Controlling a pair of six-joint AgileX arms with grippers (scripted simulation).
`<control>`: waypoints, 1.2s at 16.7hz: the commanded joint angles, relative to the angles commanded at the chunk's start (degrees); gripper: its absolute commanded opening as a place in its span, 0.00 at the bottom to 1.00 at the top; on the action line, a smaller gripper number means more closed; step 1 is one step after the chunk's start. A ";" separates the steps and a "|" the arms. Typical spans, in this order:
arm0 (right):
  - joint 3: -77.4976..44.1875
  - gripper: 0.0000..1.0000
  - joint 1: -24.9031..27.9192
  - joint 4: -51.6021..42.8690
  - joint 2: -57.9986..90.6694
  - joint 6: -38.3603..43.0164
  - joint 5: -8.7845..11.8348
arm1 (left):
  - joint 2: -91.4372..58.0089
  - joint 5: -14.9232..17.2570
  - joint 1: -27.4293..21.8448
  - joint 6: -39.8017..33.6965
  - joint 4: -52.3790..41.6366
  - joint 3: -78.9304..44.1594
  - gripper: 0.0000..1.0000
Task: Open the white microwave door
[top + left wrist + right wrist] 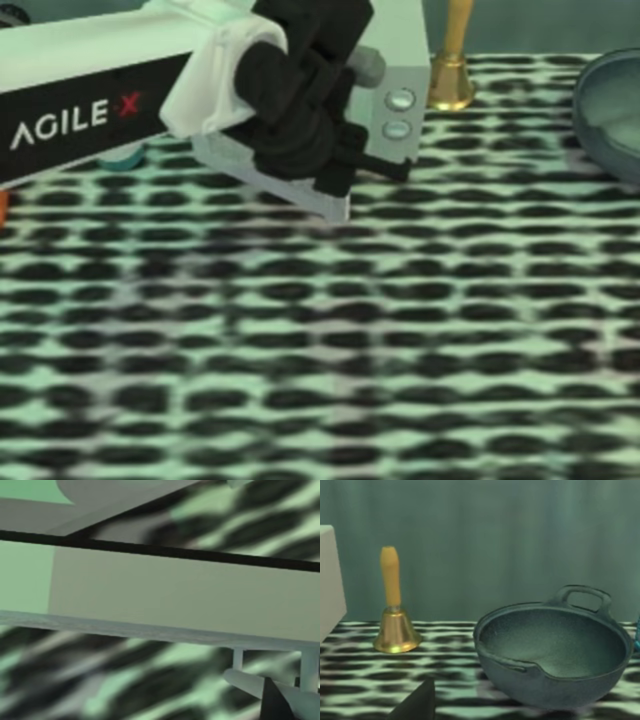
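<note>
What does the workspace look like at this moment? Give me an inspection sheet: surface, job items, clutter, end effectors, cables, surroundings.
Surface: table covered in a black and pale green blotched pattern.
Job's things: white microwave at the far edge, two silver knobs facing forward; white microwave door swung partly out from the front.
Clutter: brass bell with an orange handle, upright beside the microwave; dark two-handled pot on the table's right side.
End effectors: left end effector at the door's edge, finger state unclear; right end effector not in the top view, only a dark tip in its wrist view.
Cables: nothing seen.
Surroundings: plain teal backdrop.
</note>
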State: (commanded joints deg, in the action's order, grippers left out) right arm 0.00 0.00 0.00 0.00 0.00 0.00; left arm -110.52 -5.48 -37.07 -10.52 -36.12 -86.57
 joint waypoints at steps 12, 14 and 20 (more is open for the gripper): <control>0.00 1.00 0.00 0.00 0.00 0.00 0.00 | 2.62 1.81 1.46 4.40 1.29 3.59 0.00; 0.00 1.00 0.00 0.00 0.00 0.00 0.00 | 2.62 1.81 1.46 4.40 1.29 3.59 0.00; 0.00 1.00 0.00 0.00 0.00 0.00 0.00 | 2.62 1.81 1.46 4.40 1.29 3.59 0.00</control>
State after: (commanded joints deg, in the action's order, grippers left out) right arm 0.00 0.00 0.00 0.00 0.00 0.00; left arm -107.89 -3.68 -35.61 -6.12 -34.84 -82.98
